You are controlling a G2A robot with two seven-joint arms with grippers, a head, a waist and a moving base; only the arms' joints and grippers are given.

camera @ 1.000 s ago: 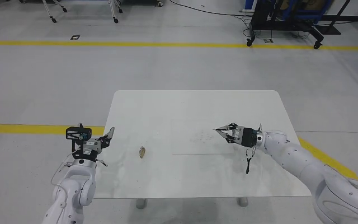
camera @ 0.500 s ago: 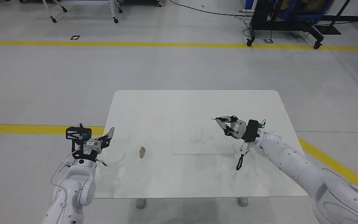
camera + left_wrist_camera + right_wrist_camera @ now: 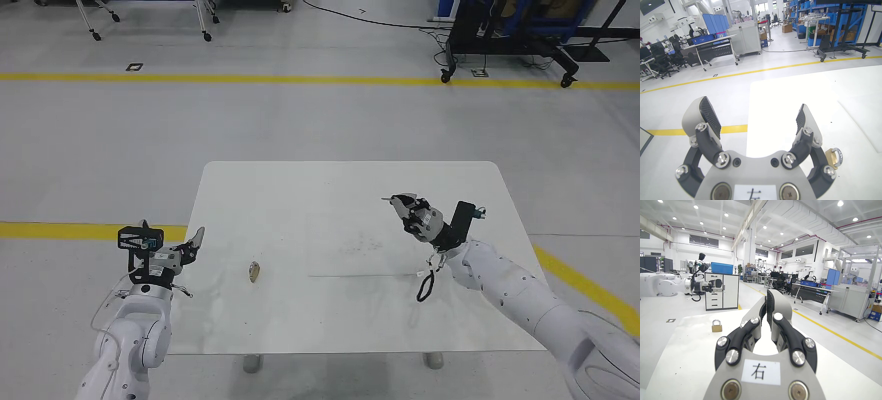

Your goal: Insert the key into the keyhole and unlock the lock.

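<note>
A small brass padlock (image 3: 254, 270) with a silver shackle lies on the white table (image 3: 330, 190) near its front left; it also appears in the wrist views (image 3: 832, 155) (image 3: 716, 326). My left gripper (image 3: 194, 245) (image 3: 753, 106) hangs open just off the table's left edge, a short way from the padlock, with nothing between its fingers. My right gripper (image 3: 397, 202) (image 3: 767, 296) is raised over the table's right half, fingers pressed shut. A thin sliver, the key (image 3: 384, 199), pokes out of its tips towards the left.
The table's left edge runs close beside the left gripper. A black cable loop (image 3: 425, 290) dangles under the right wrist. Faint dark specks (image 3: 360, 240) mark the table's middle. Yellow floor lines run past both ends of the table.
The right gripper has risen, turning as it went, still shut. The left arm and the padlock have not moved.
</note>
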